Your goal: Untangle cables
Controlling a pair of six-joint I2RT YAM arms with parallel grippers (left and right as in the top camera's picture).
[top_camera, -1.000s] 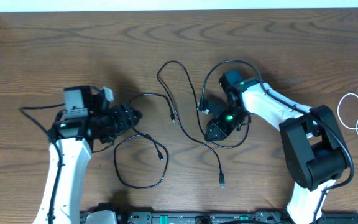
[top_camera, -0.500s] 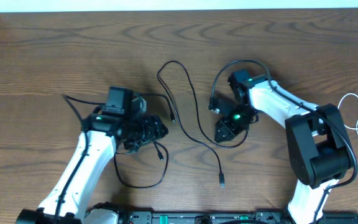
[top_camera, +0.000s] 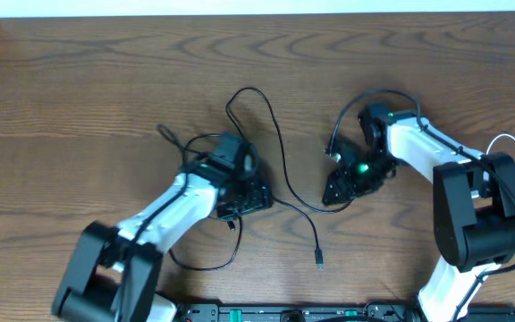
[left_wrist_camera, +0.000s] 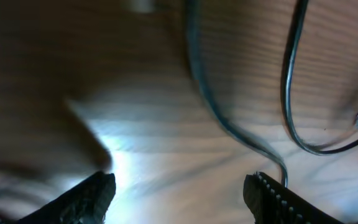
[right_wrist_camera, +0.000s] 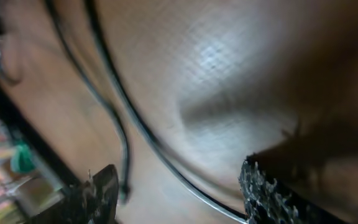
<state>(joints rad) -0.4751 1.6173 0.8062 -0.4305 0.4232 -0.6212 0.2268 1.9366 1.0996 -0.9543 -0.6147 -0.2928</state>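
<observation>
The black cable [top_camera: 280, 148] loops at mid-table and runs down to a plug end [top_camera: 318, 262]; a second loop lies at the lower left [top_camera: 206, 265]. The white cable [top_camera: 512, 165] is coiled at the far right edge. My left gripper [top_camera: 250, 199] sits over the black cable's left strands. In the left wrist view it [left_wrist_camera: 182, 186] is open with bare table between the fingers, and black cable strands [left_wrist_camera: 229, 124] lie ahead. My right gripper [top_camera: 333, 195] is low beside the cable's right bend. In the right wrist view it [right_wrist_camera: 179, 186] is open, with the black cable [right_wrist_camera: 135, 124] running loose across the gap.
The wooden table [top_camera: 79, 80] extends left and to the back. A black rail [top_camera: 266, 313] runs along the front edge. Thicker black wires arc off both robot wrists [top_camera: 378, 94].
My left arm has swung right from the table's left side to the black cable's middle. My right gripper has shifted right and opened, letting go of the black cable.
</observation>
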